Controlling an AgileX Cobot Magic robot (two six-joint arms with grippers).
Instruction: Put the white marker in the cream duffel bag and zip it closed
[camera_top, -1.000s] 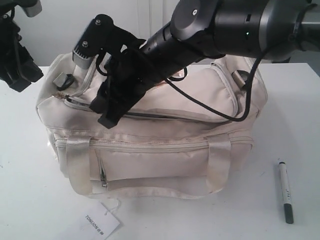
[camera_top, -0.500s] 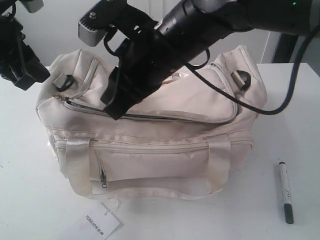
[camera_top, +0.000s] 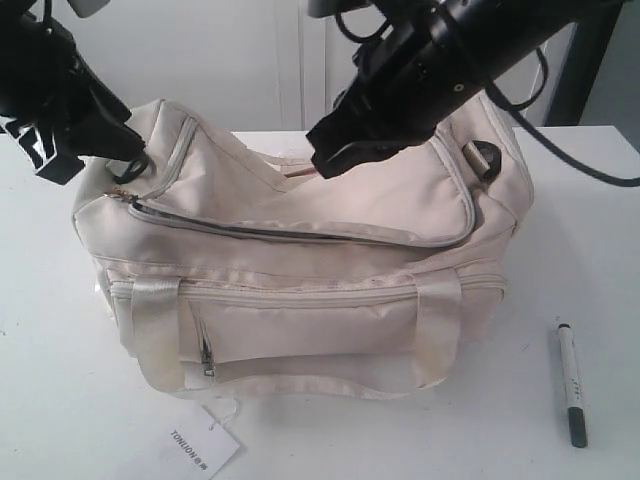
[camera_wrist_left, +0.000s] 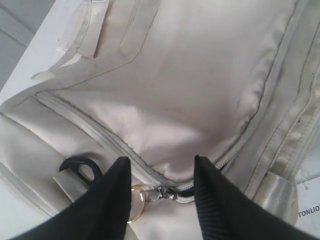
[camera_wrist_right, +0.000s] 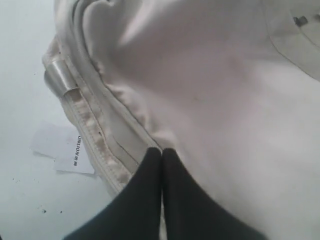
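**Right arm raised off the bag top**

Since a second ago the right claw (camera_wrist_right: 161, 154) has been lifted and shut, its jaws pressed together on nothing, above the cream duffel bag (camera_top: 300, 320). The left claw (camera_wrist_left: 160, 167) is held wide, with the key-ring zipper pull (camera_wrist_left: 136, 202) just beyond its tips.

The white marker (camera_top: 571, 385) is left on the tabletop (camera_top: 60, 400), well apart from both claws, past the bag end on the right claw's side. It is judged light, stiff, smooth and likely to roll, so it is best taken across mid-barrel. The bag's fabric is limp and can be expected to sag once released.

The bag's inside is not shown, and the marker is absent from both wrist views. No cloth is clamped.
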